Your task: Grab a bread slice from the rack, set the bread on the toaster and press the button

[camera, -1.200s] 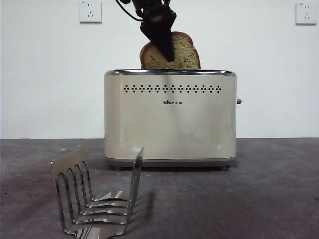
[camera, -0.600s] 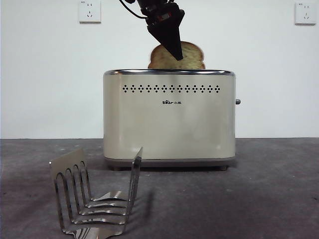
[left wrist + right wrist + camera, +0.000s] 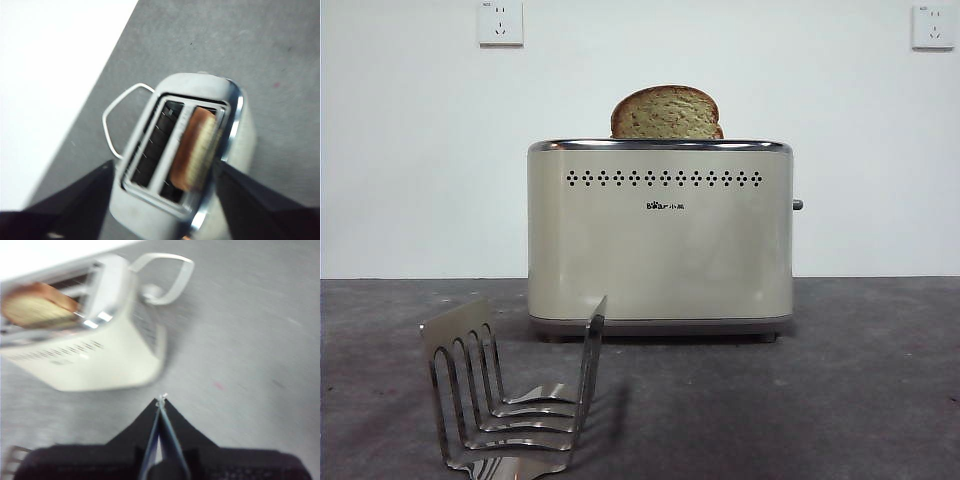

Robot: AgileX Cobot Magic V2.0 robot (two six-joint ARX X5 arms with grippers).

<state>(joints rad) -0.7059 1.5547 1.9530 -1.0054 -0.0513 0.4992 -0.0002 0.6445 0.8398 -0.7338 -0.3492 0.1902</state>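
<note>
You have let go of the slice of bread (image 3: 666, 112): it now stands in the toaster (image 3: 660, 240) slot, the left gripper (image 3: 162, 192) has risen above with jaws apart, the right gripper (image 3: 161, 402) has its jaws together, and the button (image 3: 798, 204) waits unpressed.

One slice of bread (image 3: 666, 112) atop one toaster (image 3: 660, 240), one rack (image 3: 510, 395) before it, two wall sockets (image 3: 500, 22) above, one button (image 3: 798, 204) at its side.

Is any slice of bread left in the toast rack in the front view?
No, the steel toast rack holds nothing between its dividers; the one slice of bread stands in the toaster.
</note>
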